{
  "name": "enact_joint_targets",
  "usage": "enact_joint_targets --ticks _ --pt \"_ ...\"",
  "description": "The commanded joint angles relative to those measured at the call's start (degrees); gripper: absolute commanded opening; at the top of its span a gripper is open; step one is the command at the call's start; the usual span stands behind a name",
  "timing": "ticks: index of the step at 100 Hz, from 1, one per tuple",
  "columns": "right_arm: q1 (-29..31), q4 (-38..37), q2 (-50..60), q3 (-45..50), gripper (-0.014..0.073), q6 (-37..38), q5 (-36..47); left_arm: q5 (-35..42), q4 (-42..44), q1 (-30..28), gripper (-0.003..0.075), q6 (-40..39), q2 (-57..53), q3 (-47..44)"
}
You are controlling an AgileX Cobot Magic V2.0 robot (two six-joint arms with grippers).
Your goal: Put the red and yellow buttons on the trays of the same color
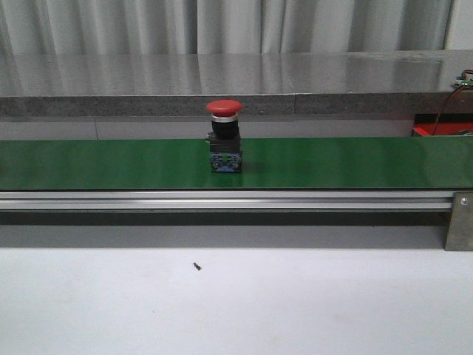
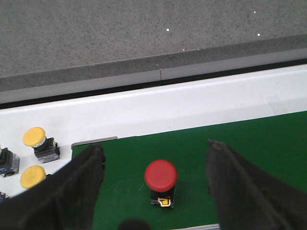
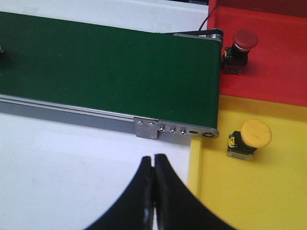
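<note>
Red button (image 1: 224, 137) upright on green conveyor belt (image 1: 111, 163), near the belt's middle in the front view, red cap up, black body and small blue base below; nothing touching it, open belt to both sides

Left gripper (image 2: 156, 191) above that belt, jaws spread wide, one dark finger (image 2: 81, 177) to each side of another red button near the belt's left end and well apart from it, gripping nothing

Off the belt's end on the left gripper's side, white bench (image 2: 144, 110) carrying two yellow buttons (image 2: 34, 137) (image 2: 32, 176) plus a darker button body cut off by the frame edge; all clear of the belt, just beyond one finger

Along the belt's near edge, aluminium rail (image 1: 222, 200) with a metal bracket (image 1: 460, 220) at its right end; behind the belt, a raised grey ledge (image 1: 222, 103) and curtain; small dark speck (image 1: 196, 265) on the bench in front of the rail

Right gripper (image 3: 154, 165) over the bench, just off the belt's right end, jaws closed together, empty

Beyond the belt's end roller, red tray (image 3: 278, 62) with another red button (image 3: 240, 45) standing close to the belt end; beside it, yellow tray (image 3: 268, 191) with a yellow button (image 3: 249, 138) near the rail's end plate (image 3: 187, 129); wide bare floor left in both trays
</note>
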State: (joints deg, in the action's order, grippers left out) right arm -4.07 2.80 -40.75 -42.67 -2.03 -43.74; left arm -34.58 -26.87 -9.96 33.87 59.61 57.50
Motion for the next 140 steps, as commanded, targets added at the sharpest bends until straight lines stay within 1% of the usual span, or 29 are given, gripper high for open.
enact_joint_targets --ticks 1,8,15,28,34,48,60,69,83,87,92,95,97,102,104,107,112,116,128,140 --pt "-0.08 -0.62 0.24 -1.33 -0.0068 -0.22 3.76 6.56 -2.26 0.55 0.0391 0.66 -6.69 -4.16" --pt "-0.08 -0.62 0.24 -1.33 -0.0068 -0.22 3.76 8.36 -2.55 1.77 0.0359 0.66 -10.59 -7.98" --pt "-0.08 -0.62 0.24 -1.33 -0.0068 -0.22 4.09 9.68 -2.92 3.49 0.0312 0.66 -14.53 -11.80" --pt "-0.08 -0.62 0.24 -1.33 -0.0068 -0.22 4.27 11.73 -3.59 6.04 0.0194 0.56 -20.74 -18.00" --pt "-0.08 -0.62 0.24 -1.33 -0.0068 -0.22 4.21 12.71 -3.56 6.52 0.0141 0.19 -23.18 -20.36" --pt "-0.08 -0.56 0.24 -1.33 -0.0068 -0.22 4.21 15.92 -3.72 6.66 0.0043 -0.45 -28.04 -26.10" --pt "-0.08 -0.52 0.18 -1.33 -0.0068 -0.22 4.47 18.60 -4.80 6.66 0.0001 -0.46 -31.81 -29.50" --pt "-0.08 0.21 0.13 -1.33 -0.0068 -0.22 4.46 19.14 -4.80 6.89 -0.0011 -0.46 -33.12 -30.69" --pt "-0.08 1.70 0.13 -1.33 -0.0055 -0.33 3.61 19.04 -4.80 8.81 -0.0012 -0.46 -33.23 -30.67" --pt "-0.08 2.21 0.13 -1.33 -0.0021 -0.43 3.31 19.04 -4.80 9.24 -0.0012 -0.46 -33.23 -30.67" --pt "-0.08 3.12 0.13 -1.33 0.0055 -1.05 3.19 19.04 -4.80 9.51 -0.0012 -0.46 -33.23 -30.67" --pt "-0.08 3.65 0.13 -1.33 0.0127 -1.68 3.19 19.04 -4.80 9.61 -0.0012 -0.46 -33.23 -30.67" --pt "-0.08 4.05 0.13 -1.33 0.0160 -2.23 3.27 19.04 -4.80 9.61 -0.0012 -0.46 -33.23 -30.67" --pt "-0.08 4.99 0.13 -1.33 0.0301 -3.20 3.41 19.04 -4.80 9.61 -0.0012 -0.46 -33.23 -30.67" --pt "-0.08 5.30 0.13 -1.33 0.0337 -3.43 3.50 19.04 -4.80 9.61 -0.0012 -0.46 -33.23 -30.67" --pt "-0.08 5.74 0.13 -1.33 0.0421 -3.72 3.76 19.04 -4.80 9.61 -0.0012 -0.46 -33.23 -30.67" --pt "-0.08 6.26 0.06 -1.39 0.0504 -4.70 3.98 19.04 -4.80 9.61 -0.0012 -0.46 -33.23 -30.67" --pt "-0.08 6.63 -0.30 -1.71 0.0533 -5.06 3.76 19.04 -4.80 9.61 -0.0012 -0.46 -33.23 -30.67" --pt "-0.12 9.01 -3.49 -4.72 0.0517 -6.48 0.49 19.04 -4.80 9.61 -0.0012 -0.46 -33.23 -30.67" --pt "-0.18 12.31 -9.53 -9.05 0.0517 -10.49 -1.70 19.04 -4.80 9.61 -0.0012 -0.46 -33.23 -30.67"
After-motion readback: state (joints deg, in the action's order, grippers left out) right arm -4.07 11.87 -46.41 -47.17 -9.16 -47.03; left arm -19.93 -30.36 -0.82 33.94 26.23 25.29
